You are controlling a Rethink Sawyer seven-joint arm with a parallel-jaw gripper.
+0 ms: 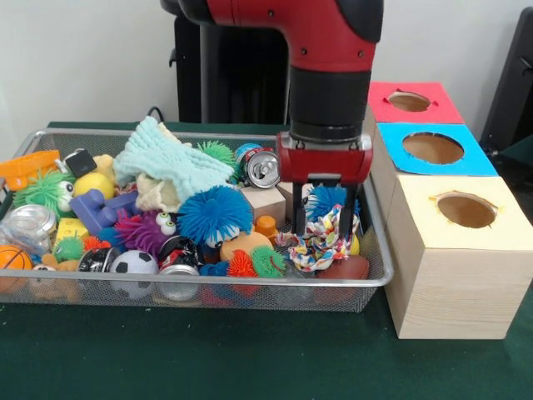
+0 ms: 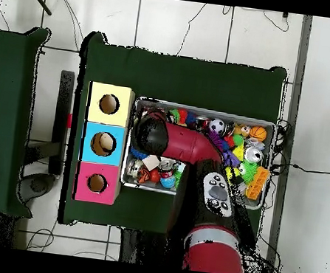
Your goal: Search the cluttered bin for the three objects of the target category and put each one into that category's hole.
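Observation:
The cluttered bin (image 1: 208, 286) is a wide silver wire-mesh tray full of toys; it also shows in the overhead view (image 2: 201, 109). My gripper (image 1: 322, 227) hangs from the red arm at the bin's right end. Its two black fingers (image 1: 298, 218) stand apart, reaching down to a multicoloured knotted cloth toy (image 1: 321, 247), with a blue spiky ball (image 1: 326, 200) behind them. They do not appear closed on anything. Three boxes with round holes stand right of the bin: red (image 1: 409, 102), blue (image 1: 433, 148), yellow (image 1: 466, 210). In the overhead view the arm (image 2: 150, 133) hides the gripper.
Other toys in the bin: a large blue spiky ball (image 1: 215, 214), a soda can (image 1: 263, 167), a light-blue cloth (image 1: 171, 162), a purple spiky ball (image 1: 140, 233), a small football (image 1: 133, 263), a basketball (image 1: 12, 258). The boxes (image 2: 104, 144) touch the bin's side.

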